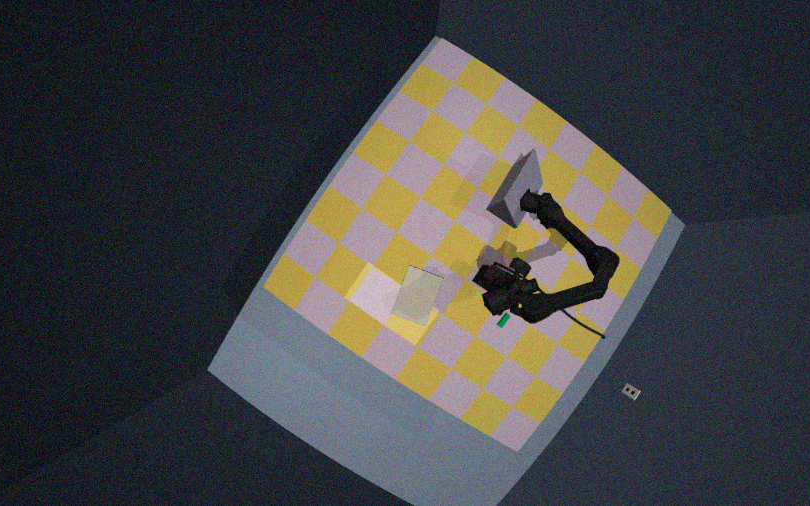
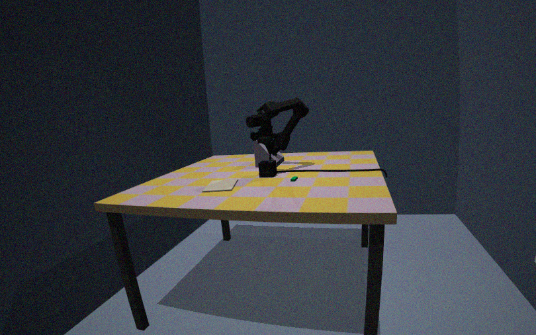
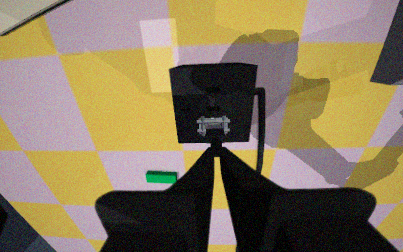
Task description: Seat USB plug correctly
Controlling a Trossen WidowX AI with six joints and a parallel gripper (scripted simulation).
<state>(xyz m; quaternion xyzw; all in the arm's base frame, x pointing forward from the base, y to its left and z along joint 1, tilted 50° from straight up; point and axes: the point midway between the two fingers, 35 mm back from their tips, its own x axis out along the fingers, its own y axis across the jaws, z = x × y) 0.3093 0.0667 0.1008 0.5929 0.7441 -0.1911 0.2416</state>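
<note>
The black power cube (image 1: 482,276) (image 2: 267,169) (image 3: 212,82) stands upright on the table, with its cable running off one side. My gripper (image 2: 269,156) (image 3: 216,152) points down over the cube's top and is shut on the USB plug (image 3: 217,145), whose small dark body shows at the fingertips. A silver metal piece (image 3: 213,121) shows just beyond the tips against the cube's top; it looks like the socket's metal rim, but its outline is unclear. The socket mouth is not clearly visible. I cannot tell which way round the plug is or how deep it sits.
A green block (image 1: 503,319) (image 2: 294,179) (image 3: 161,177) lies near the cube. A cream flat pad (image 1: 419,296) (image 2: 221,185) (image 3: 14,11) lies on the cube's other side. A grey wedge-shaped block (image 1: 524,179) (image 3: 402,55) stands by the arm's base. The black cable (image 1: 584,323) (image 2: 332,170) (image 3: 262,125) runs to the table's edge.
</note>
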